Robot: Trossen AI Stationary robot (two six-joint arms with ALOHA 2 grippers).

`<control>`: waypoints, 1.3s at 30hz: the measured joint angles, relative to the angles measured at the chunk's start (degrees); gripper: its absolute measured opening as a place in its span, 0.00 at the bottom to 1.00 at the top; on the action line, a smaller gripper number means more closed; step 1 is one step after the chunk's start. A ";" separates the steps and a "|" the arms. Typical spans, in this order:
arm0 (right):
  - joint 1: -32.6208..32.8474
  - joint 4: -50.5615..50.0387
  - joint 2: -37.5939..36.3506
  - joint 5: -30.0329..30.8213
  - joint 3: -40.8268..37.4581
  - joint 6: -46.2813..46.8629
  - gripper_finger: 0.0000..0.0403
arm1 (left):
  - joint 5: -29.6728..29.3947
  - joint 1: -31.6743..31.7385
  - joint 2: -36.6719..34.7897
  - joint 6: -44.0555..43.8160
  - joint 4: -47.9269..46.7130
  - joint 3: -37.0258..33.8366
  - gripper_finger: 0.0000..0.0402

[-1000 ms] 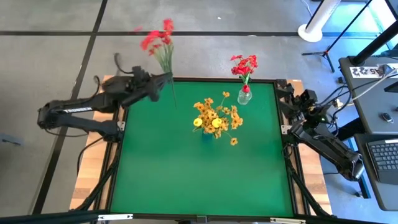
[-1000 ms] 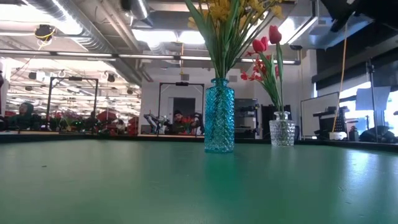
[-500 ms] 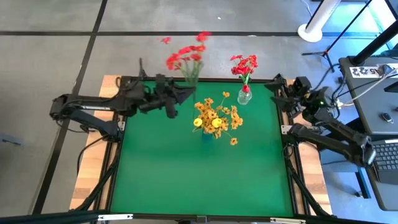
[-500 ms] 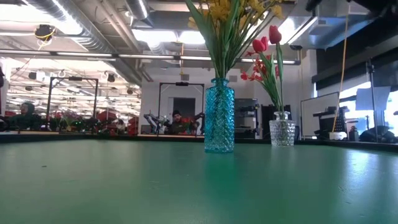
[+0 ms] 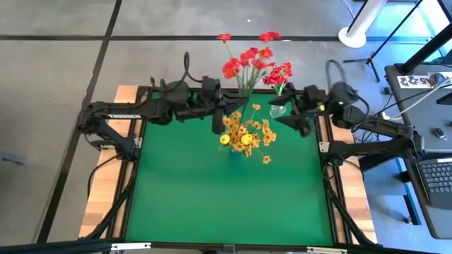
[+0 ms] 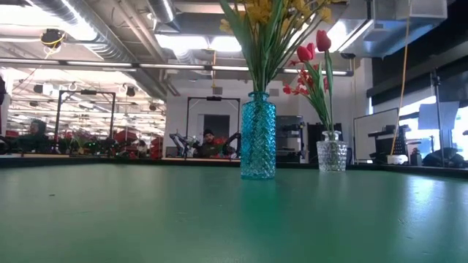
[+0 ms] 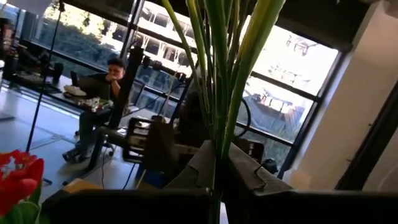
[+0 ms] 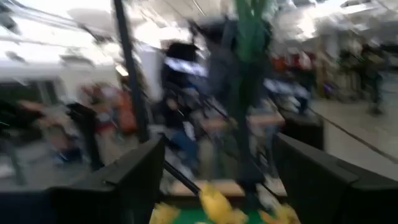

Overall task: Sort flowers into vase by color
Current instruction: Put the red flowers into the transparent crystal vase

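From above, the left gripper (image 5: 227, 107), fingers clamped on a red cluster (image 5: 247, 58), hangs near the clear vase (image 5: 278, 109); the right gripper (image 5: 291, 113) gapes empty beside it. Level view: yellow flowers (image 6: 267, 18) fill the blue vase (image 6: 258, 136). One red bunch seems left.

A bunch of red flowers (image 5: 246, 58) on green stems hangs above the counter's far edge. Yellow flowers (image 5: 245, 132) fill the blue vase (image 6: 257, 136); more red ones (image 5: 278, 73) stand in the clear vase (image 6: 331, 155).
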 joint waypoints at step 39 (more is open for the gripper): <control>6.28 -3.89 10.78 11.75 11.92 -8.50 0.10 | 0.31 -1.97 5.77 1.12 -3.13 0.67 0.02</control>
